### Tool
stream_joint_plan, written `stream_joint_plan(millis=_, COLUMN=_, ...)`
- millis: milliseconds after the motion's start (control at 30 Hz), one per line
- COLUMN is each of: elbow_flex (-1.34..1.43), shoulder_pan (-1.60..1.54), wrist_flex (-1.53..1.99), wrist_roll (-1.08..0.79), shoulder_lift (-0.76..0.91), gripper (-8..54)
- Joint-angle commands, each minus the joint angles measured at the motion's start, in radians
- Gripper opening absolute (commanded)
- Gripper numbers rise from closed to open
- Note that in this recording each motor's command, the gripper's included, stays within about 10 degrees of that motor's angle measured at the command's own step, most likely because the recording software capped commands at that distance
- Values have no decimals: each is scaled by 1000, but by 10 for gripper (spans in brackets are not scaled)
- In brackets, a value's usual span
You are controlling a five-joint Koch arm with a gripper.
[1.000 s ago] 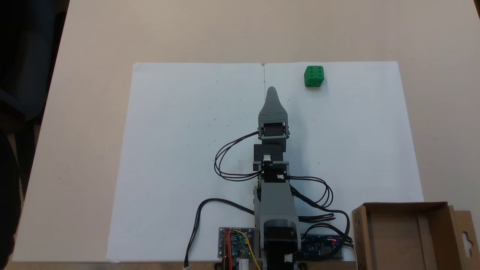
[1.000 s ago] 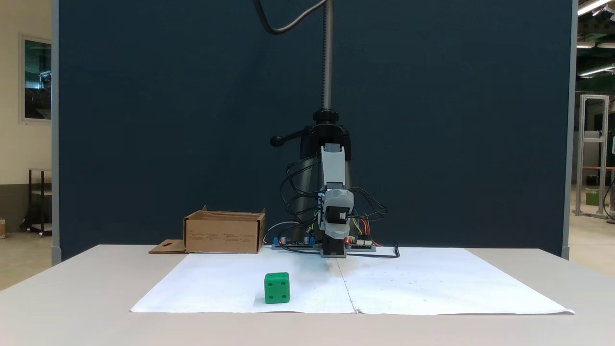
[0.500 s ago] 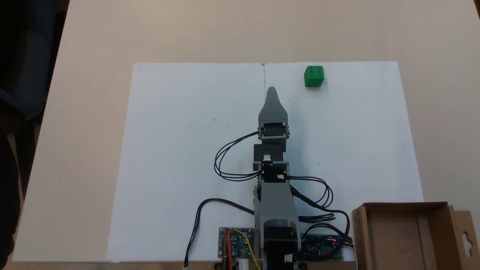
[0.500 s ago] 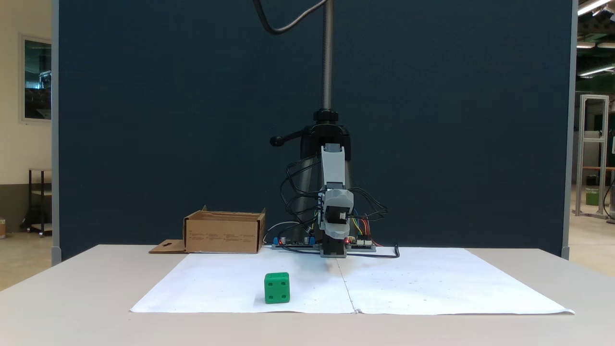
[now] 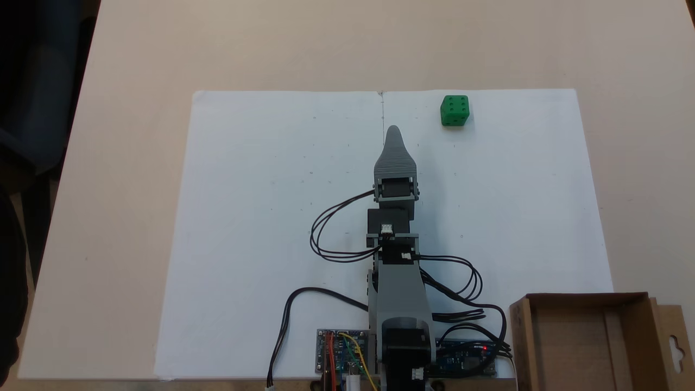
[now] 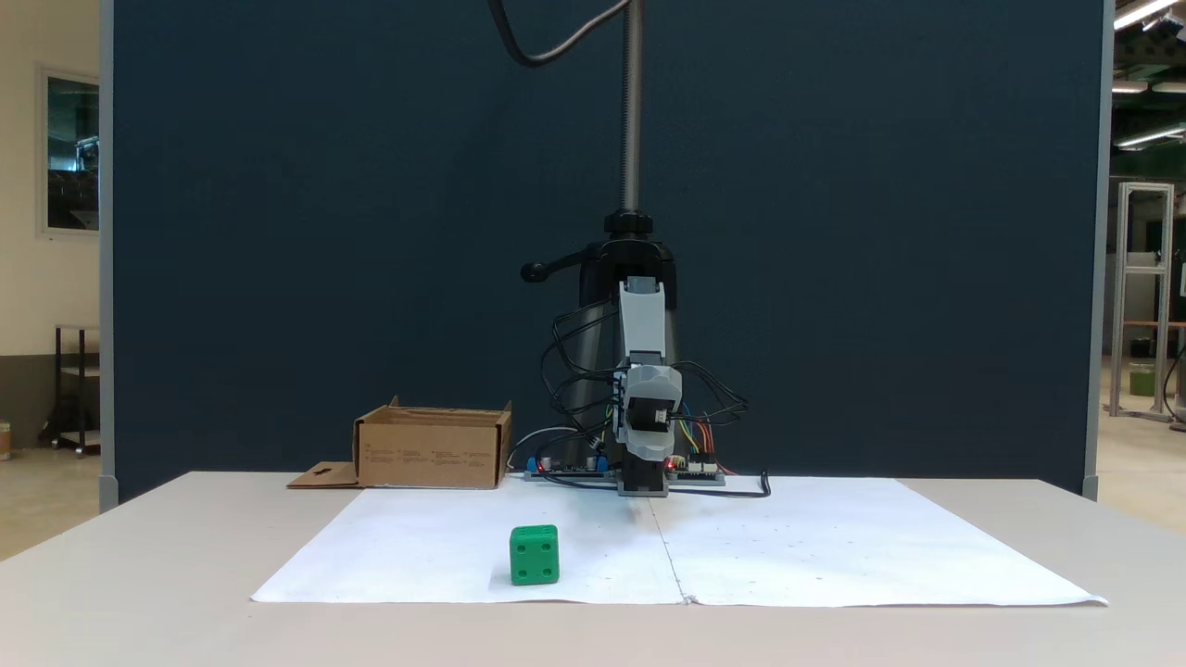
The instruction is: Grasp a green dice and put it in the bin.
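Fixed view: green dice (image 5: 455, 111) right of gripper (image 5: 393, 130)

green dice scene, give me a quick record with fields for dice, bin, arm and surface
dice: green dice on the white paper, near its far edge in the view from above; six pips face up
bin: brown cardboard bin, open top, beside the arm's base; nothing seen inside
arm: gripper points along the paper's centre seam, apart from the dice
fingers: stacked one over the other, so open or shut cannot be told
surface: beige table under the paper
task state: dice not yet grasped
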Motion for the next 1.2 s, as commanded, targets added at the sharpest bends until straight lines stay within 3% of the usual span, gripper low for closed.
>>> stream_joint_plan(millis=0, elbow_flex=18, shoulder_pan=-9, wrist_flex=43, wrist_roll=-92, shoulder_lift=112, gripper=406)
stream_joint_plan(millis=500, elbow_flex=-523, shoulder_pan=49, wrist_flex=974, wrist_roll=-84, shoulder_lift=67, gripper=421)
stream_joint_plan(millis=1167, elbow_flex=-1781, shoulder_pan=20, wrist_flex=2107, wrist_roll=107, shoulder_lift=-699, gripper=440)
